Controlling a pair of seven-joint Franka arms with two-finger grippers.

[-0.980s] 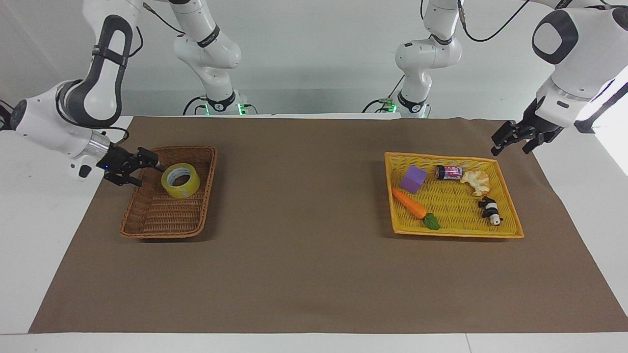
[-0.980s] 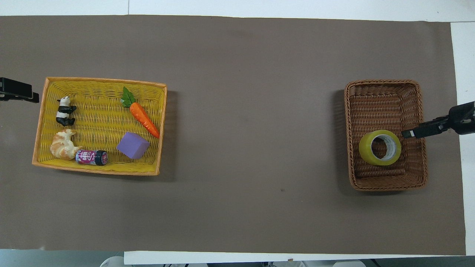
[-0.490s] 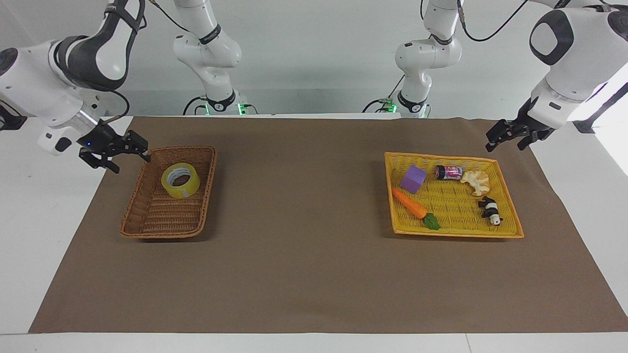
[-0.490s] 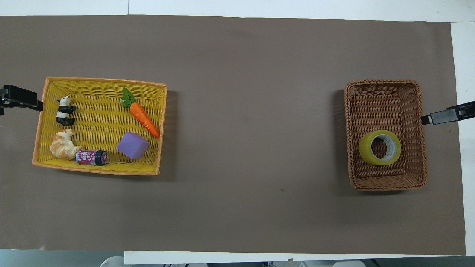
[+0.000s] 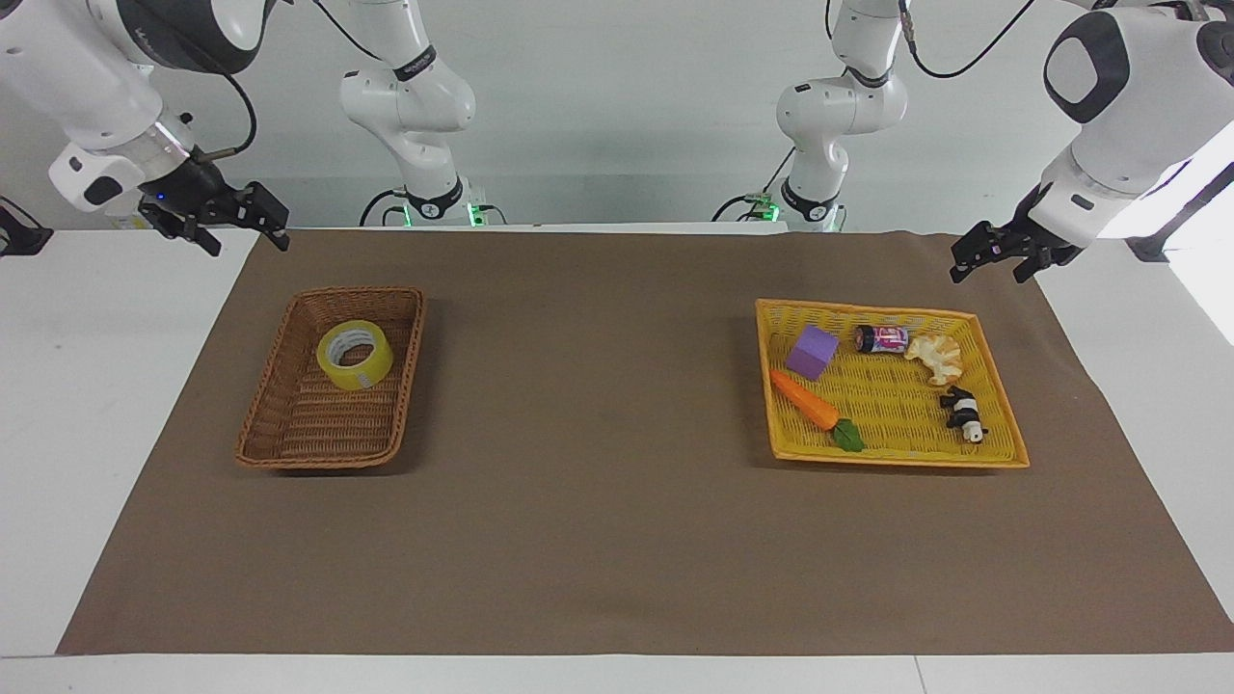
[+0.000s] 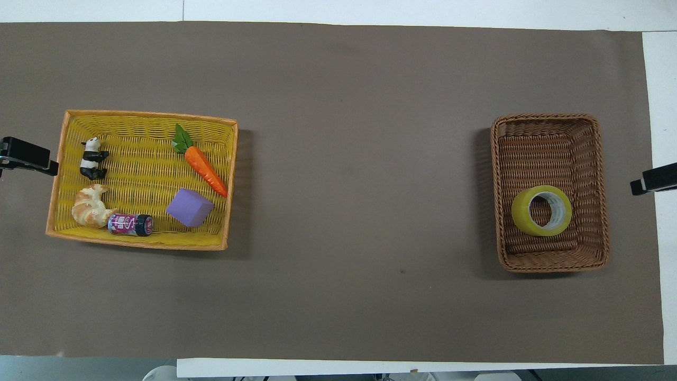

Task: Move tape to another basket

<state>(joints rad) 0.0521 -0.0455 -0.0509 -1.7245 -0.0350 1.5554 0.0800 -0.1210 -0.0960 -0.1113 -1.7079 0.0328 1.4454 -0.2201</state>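
Observation:
The yellow tape point(image 5: 355, 355) lies in the dark-brown basket point(image 5: 318, 455), in the part nearer to the robots; it also shows in the overhead view point(image 6: 541, 210), inside that basket point(image 6: 550, 117). My right gripper point(image 5: 248, 243) is open and empty, raised over the mat's edge beside the basket at the right arm's end, apart from the tape. Its tip shows in the overhead view point(image 6: 653, 180). My left gripper point(image 5: 985, 274) is open and empty, raised over the mat beside the yellow-orange basket point(image 5: 897, 462).
The yellow-orange basket point(image 6: 143, 114) at the left arm's end holds a carrot point(image 5: 815, 409), a purple block point(image 5: 812, 352), a small can point(image 5: 882, 338), a croissant point(image 5: 933, 357) and a panda figure point(image 5: 963, 413). A brown mat point(image 5: 598, 520) covers the table.
My right gripper has pulled back from the tape, out of the brown basket, and risen toward the right arm's end. My left gripper has moved slightly at the same height. The tape has not moved.

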